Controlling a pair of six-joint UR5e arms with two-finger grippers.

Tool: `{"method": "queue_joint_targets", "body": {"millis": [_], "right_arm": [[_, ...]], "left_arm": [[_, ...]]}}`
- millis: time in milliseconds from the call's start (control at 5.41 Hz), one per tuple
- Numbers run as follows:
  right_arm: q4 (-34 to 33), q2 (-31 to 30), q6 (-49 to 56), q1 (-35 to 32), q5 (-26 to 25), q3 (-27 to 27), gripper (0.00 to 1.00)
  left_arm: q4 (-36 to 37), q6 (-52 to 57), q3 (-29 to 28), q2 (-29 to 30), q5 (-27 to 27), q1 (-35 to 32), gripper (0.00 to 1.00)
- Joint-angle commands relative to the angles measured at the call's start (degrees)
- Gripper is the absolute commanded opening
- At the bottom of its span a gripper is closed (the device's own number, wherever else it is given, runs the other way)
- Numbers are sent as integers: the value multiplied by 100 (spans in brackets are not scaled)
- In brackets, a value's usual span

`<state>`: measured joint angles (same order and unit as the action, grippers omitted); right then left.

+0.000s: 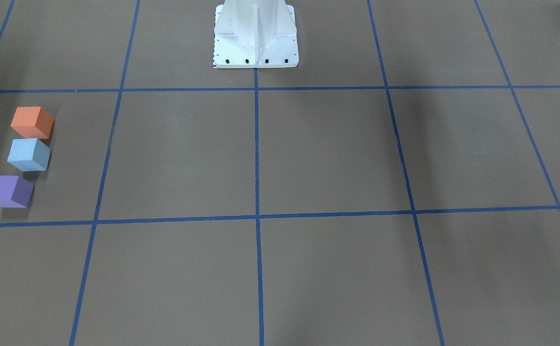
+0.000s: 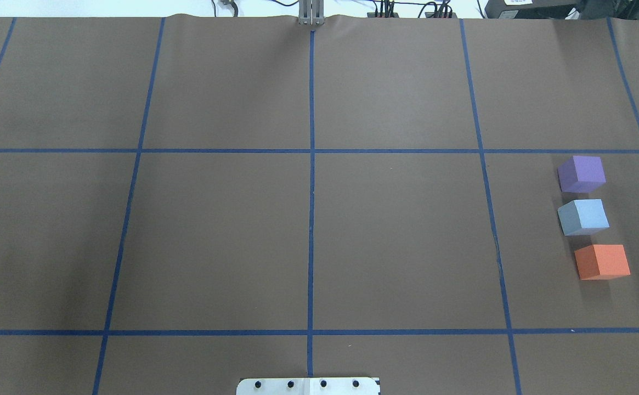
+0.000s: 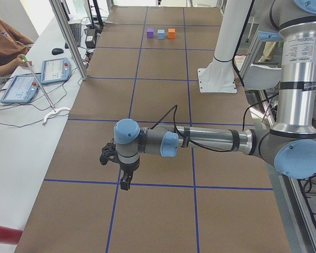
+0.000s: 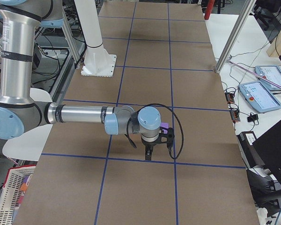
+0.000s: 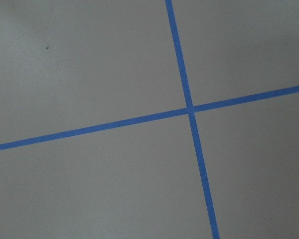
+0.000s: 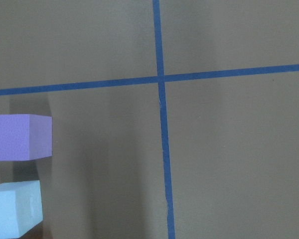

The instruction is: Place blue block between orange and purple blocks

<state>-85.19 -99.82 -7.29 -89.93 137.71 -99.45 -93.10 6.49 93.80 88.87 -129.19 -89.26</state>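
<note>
The blue block (image 2: 583,216) sits on the brown table in a row between the purple block (image 2: 581,173) and the orange block (image 2: 602,261), with small gaps. The row shows at the left in the front view: orange (image 1: 32,122), blue (image 1: 29,154), purple (image 1: 8,191). The right wrist view shows the purple (image 6: 17,137) and blue (image 6: 15,208) blocks at its left edge. My right gripper (image 4: 149,154) hangs low over the table near them. My left gripper (image 3: 125,182) hangs over a tape crossing at the far end. I cannot tell whether either is open or shut.
The white robot pedestal (image 1: 255,38) stands at the middle of the table's robot side. Blue tape lines (image 2: 311,181) divide the brown table into squares. An operator (image 3: 2,45) sits by tablets on a side bench. A basket (image 4: 14,197) stands by the table's near corner.
</note>
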Motion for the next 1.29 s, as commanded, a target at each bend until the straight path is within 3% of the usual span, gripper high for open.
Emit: {"method": "queue_joint_targets", "body": {"millis": [0, 555, 924, 1109], "right_arm": [[2, -99, 78, -50, 71, -65, 100], [-76, -11, -18, -59, -42, -258, 100], [-200, -63, -18, -51, -506, -259, 100], [-183, -116, -10, -51, -430, -268, 100]], "left_arm": [[29, 2, -2, -37, -18, 23, 100], [29, -7, -2, -28, -18, 23, 100], [20, 2, -2, -37, -18, 23, 100], [20, 2, -2, -28, -18, 23, 100]]}}
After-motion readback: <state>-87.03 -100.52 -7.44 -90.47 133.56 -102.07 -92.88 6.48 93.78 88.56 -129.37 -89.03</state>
